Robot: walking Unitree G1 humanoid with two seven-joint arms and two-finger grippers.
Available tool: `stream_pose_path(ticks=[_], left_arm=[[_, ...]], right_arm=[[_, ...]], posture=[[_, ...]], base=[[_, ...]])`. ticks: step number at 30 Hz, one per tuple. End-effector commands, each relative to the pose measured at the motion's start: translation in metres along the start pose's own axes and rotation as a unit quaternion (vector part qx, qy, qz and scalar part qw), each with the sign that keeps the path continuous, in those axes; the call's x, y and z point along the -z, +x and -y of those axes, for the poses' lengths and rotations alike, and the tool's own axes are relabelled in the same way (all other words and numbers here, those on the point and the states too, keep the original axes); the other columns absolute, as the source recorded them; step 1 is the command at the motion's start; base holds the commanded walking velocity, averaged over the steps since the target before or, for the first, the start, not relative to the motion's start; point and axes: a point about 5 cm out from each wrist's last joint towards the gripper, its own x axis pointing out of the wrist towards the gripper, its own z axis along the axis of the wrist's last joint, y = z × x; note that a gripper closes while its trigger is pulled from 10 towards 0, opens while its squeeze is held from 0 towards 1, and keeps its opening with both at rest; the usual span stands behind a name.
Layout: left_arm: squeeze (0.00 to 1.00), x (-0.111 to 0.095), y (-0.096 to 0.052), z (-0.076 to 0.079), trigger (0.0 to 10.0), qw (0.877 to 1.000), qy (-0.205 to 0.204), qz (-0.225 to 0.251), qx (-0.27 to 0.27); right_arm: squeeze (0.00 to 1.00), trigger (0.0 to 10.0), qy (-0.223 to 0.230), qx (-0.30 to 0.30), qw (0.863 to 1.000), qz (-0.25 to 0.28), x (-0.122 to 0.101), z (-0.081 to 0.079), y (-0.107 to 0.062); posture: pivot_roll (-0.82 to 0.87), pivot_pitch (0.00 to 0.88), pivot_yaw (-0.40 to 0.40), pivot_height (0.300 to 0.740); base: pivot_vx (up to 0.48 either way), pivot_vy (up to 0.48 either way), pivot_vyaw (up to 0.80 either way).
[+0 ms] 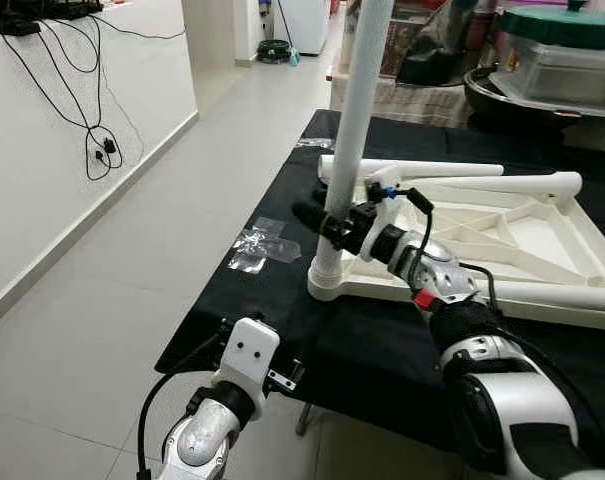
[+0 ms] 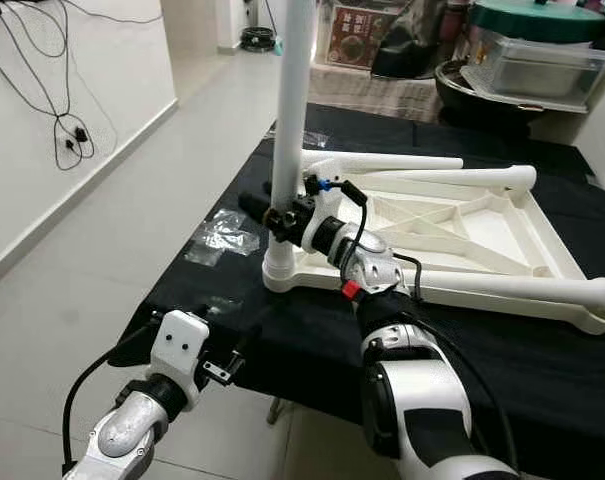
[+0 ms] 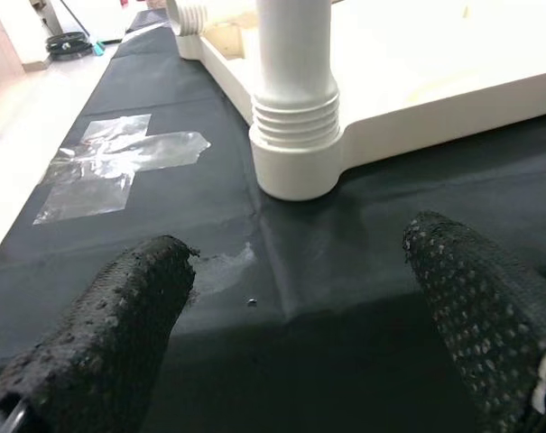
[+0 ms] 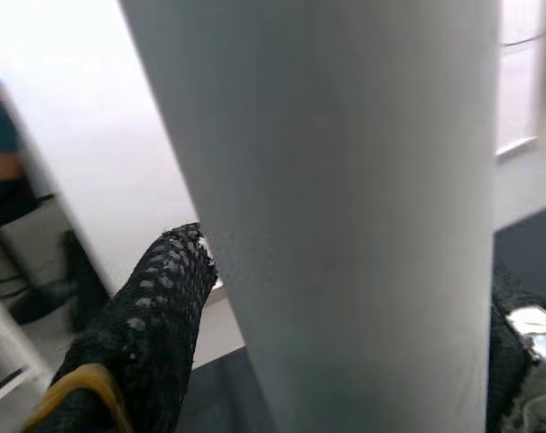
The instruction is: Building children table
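Item one: a tall white plastic table leg [image 1: 362, 110], upright in the near corner socket of the upturned white plastic children's tabletop [image 1: 482, 245]. My right jaws [image 1: 327, 222] are open around it low down, just above the ribbed collar [image 3: 295, 122]. Judged light, stiff and smooth, so liable to slip; a low grip near the joint suits turning or pressing it home. Further white legs lie along the tabletop's far and near edges. My left jaws [image 3: 295, 298] hover wide open and empty over the desk's near edge, facing the socket. Surface: desk draped in black cloth [image 1: 272, 320], with crumpled clear plastic wrap [image 1: 260, 247] on it. Room: pale tiled floor [image 1: 132, 260], white wall with dangling black cables [image 1: 92, 120], clutter and storage tubs behind.
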Motion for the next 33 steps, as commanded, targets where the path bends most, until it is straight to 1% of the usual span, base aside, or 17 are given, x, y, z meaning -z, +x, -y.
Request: stream_pose_path(ticks=[1,5,6,11,13,15,17,18,20,21,22,25,26,29,30,32,33], left_arm=[[0.0,0.005,-0.002,0.002,10.0,1.0,-0.005,-0.009,0.004],[0.0,0.006,-0.002,0.002,10.0,1.0,-0.004,-0.011,0.006],[0.0,0.006,-0.002,0.002,10.0,1.0,-0.004,-0.011,0.006],[0.0,0.007,-0.002,0.002,10.0,1.0,-0.003,-0.012,0.007],[0.0,0.006,-0.002,0.002,10.0,1.0,-0.003,-0.012,0.007],[0.0,0.006,-0.002,0.002,10.0,1.0,-0.003,-0.012,0.007],[0.0,0.006,-0.001,0.002,10.0,1.0,-0.003,-0.012,0.008],[0.0,0.006,-0.001,0.002,10.0,1.0,-0.003,-0.012,0.008],[0.0,0.005,-0.001,0.001,10.0,1.0,-0.004,-0.012,0.008],[0.0,0.005,-0.001,0.001,10.0,1.0,-0.004,-0.012,0.008],[0.0,0.005,-0.001,0.001,10.0,1.0,-0.004,-0.012,0.009],[0.0,0.005,-0.001,0.001,10.0,1.0,-0.004,-0.012,0.01],[0.0,0.005,-0.001,0.001,10.0,1.0,-0.004,-0.012,0.01],[0.0,0.003,-0.001,0.001,10.0,1.0,-0.003,-0.011,0.009],[0.0,0.003,-0.001,0.001,10.0,1.0,-0.003,-0.011,0.009],[0.0,0.003,-0.001,0.001,10.0,1.0,-0.003,-0.011,0.009],[0.0,0.004,-0.001,0.001,10.0,1.0,-0.004,-0.011,0.009]], right_arm=[[0.0,10.0,0.008,-0.065,0.997,-0.027,0.011,-0.015,0.011],[0.0,10.0,-0.001,-0.055,0.998,-0.024,0.008,-0.014,0.012],[0.0,0.0,-0.011,-0.031,0.999,-0.023,0.007,-0.011,0.013],[0.0,0.0,-0.031,0.03,0.999,-0.009,0.006,-0.005,0.013],[0.0,0.0,-0.039,0.078,0.996,0.001,0.008,-0.001,0.01],[0.0,0.0,-0.039,0.078,0.996,0.001,0.008,-0.001,0.01],[0.0,0.0,-0.084,0.198,0.977,-0.002,0.011,0.008,0.003],[0.0,0.0,-0.084,0.198,0.977,-0.002,0.011,0.008,0.003],[0.0,0.0,-0.105,0.33,0.938,-0.009,0.016,0.017,-0.008],[0.0,0.0,-0.105,0.33,0.938,-0.009,0.016,0.017,-0.008],[0.0,0.0,-0.108,0.368,0.924,-0.008,0.018,0.018,-0.013],[0.0,0.0,-0.117,0.484,0.867,-0.001,0.026,0.014,-0.026],[0.0,0.0,-0.117,0.484,0.867,-0.001,0.026,0.014,-0.026],[0.0,0.0,-0.09,0.558,0.825,0.019,0.033,0.002,-0.031],[0.0,0.0,-0.09,0.558,0.825,0.019,0.033,0.002,-0.031],[0.0,0.0,-0.083,0.577,0.812,0.023,0.035,-0.006,-0.029],[0.0,2.5,-0.078,0.57,0.818,0.024,0.036,-0.01,-0.025]], posture=[[0.08,0.045,-0.067,0.74],[0.08,0.041,-0.067,0.74],[0.08,0.039,-0.067,0.74],[0.08,0.043,-0.064,0.74],[0.08,0.047,-0.063,0.74],[0.08,0.047,-0.063,0.74],[0.08,0.057,-0.063,0.74],[0.08,0.057,-0.063,0.74],[0.07,0.062,-0.058,0.74],[0.07,0.062,-0.058,0.74],[0.07,0.062,-0.058,0.74],[0.07,0.062,-0.06,0.74],[0.07,0.062,-0.06,0.74],[0.07,0.067,-0.06,0.74],[0.07,0.067,-0.06,0.74],[0.07,0.068,-0.061,0.74],[0.07,0.068,-0.061,0.74]], base=[[0.0,0.0,0.0],[0.0,0.0,0.0],[0.0,0.0,0.0],[0.0,0.0,0.0],[0.0,0.0,0.0],[0.0,0.0,0.0],[0.0,0.0,0.0],[0.0,0.0,0.0],[0.0,0.0,0.0],[0.0,0.0,0.0],[0.0,0.0,0.0],[0.0,0.0,0.0],[0.0,0.0,0.0],[0.0,0.0,0.0],[0.0,0.0,0.0],[0.0,0.0,0.0],[0.0,0.0,0.0]])
